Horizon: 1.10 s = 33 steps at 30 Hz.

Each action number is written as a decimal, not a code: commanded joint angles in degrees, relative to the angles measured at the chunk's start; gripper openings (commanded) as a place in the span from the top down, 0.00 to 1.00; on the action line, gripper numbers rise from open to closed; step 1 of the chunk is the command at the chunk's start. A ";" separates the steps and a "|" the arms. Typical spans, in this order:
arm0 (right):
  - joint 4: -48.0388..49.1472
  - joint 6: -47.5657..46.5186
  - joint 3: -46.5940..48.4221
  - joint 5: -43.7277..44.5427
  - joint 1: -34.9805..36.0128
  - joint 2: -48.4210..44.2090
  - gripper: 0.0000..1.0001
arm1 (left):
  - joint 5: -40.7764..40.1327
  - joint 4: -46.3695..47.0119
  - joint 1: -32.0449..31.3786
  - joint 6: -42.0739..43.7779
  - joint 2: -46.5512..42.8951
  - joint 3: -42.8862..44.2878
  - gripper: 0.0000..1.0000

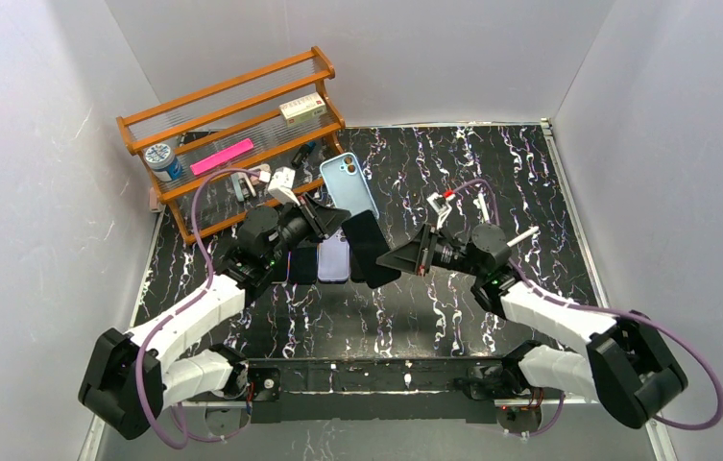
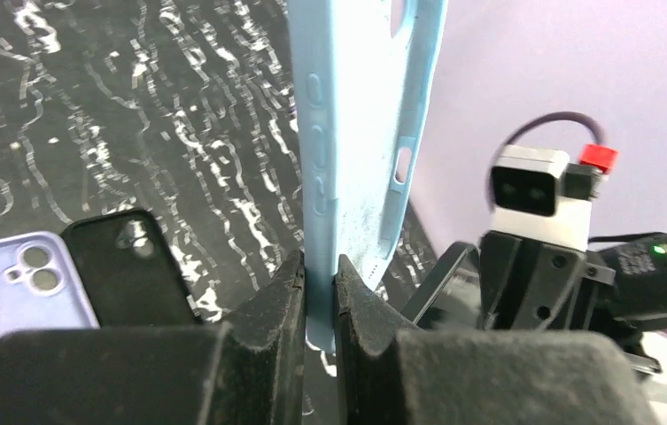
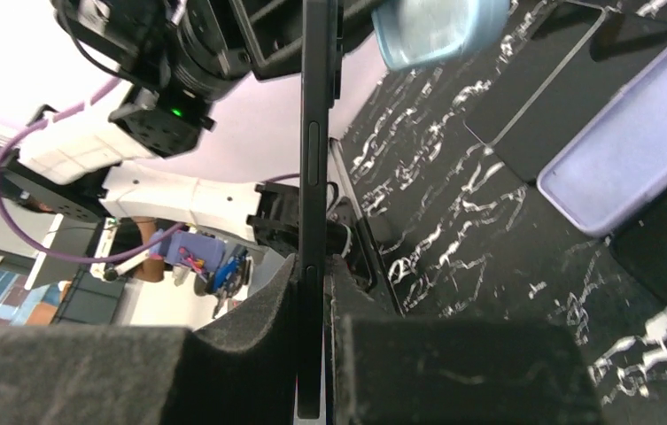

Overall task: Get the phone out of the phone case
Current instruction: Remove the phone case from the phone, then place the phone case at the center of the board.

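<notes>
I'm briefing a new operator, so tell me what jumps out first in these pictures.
The light blue phone case stands out, raised above the middle of the marbled black table and pinched at its lower edge by the left gripper. Just in front of it, the right gripper clamps a black phone edge-on, outside the case. A wooden rack of small items sits at the back left.

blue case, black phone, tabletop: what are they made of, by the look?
blue case: likely soft silicone or rubbery plastic; matte, dust-speckled, with moulded button bumps.
phone: the edge looks like dark metal or hard plastic, with a satin sheen and a crisp side button; cannot tell which.
tabletop: black marble pattern with white veins and a slight gloss; probably printed laminate or film, not certain.
</notes>
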 commanded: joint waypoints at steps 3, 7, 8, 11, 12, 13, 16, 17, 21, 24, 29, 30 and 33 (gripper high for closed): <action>-15.90 -10.59 -1.21 7.27 -0.63 -9.81 0.99 | -5.15 -22.61 -0.11 7.44 -2.77 6.44 1.00; -24.53 -15.37 -1.50 14.74 -1.74 -13.27 0.99 | -1.94 -38.96 -0.11 9.91 -3.39 8.21 1.00; -26.22 -16.26 -1.57 16.49 -1.87 -13.74 0.99 | -1.07 -41.68 -0.11 10.12 -3.64 8.09 1.00; -28.49 -17.68 -2.44 19.94 -1.98 -14.48 0.99 | 1.93 -47.65 -0.14 10.15 -4.23 6.73 1.00; -28.70 -18.02 -2.73 20.48 -1.93 -14.38 0.99 | 3.27 -48.89 -0.19 10.00 -4.33 5.97 1.00; -29.01 -18.26 -3.08 20.87 -1.99 -14.21 0.99 | 4.44 -49.93 -0.20 9.77 -4.44 5.26 1.00; -28.26 -18.23 -4.25 20.89 -1.98 -13.67 0.99 | 7.96 -51.06 -0.31 8.91 -5.30 2.19 1.00; -28.09 -18.14 -4.65 21.04 -2.00 -13.60 0.99 | 8.69 -51.02 -0.43 8.49 -5.56 0.90 1.00; -27.99 -18.17 -5.45 22.10 -2.07 -13.67 0.99 | 12.20 -51.64 -1.23 6.97 -5.53 -2.04 1.00; -27.70 -18.30 -5.46 22.40 -2.09 -13.28 0.99 | 12.94 -51.90 -2.54 5.13 -5.86 -4.19 1.00; -26.07 -17.64 -5.85 22.83 -2.09 -12.16 0.99 | 12.35 -51.80 -3.95 2.16 -5.68 -7.37 1.00; -25.87 -17.61 -5.93 23.02 -2.09 -11.95 0.99 | 12.06 -51.48 -3.98 1.53 -5.84 -8.04 1.00; -24.78 -17.22 -6.33 23.29 -2.26 -11.26 0.99 | 11.88 -49.65 -4.06 0.28 -5.17 -9.86 0.99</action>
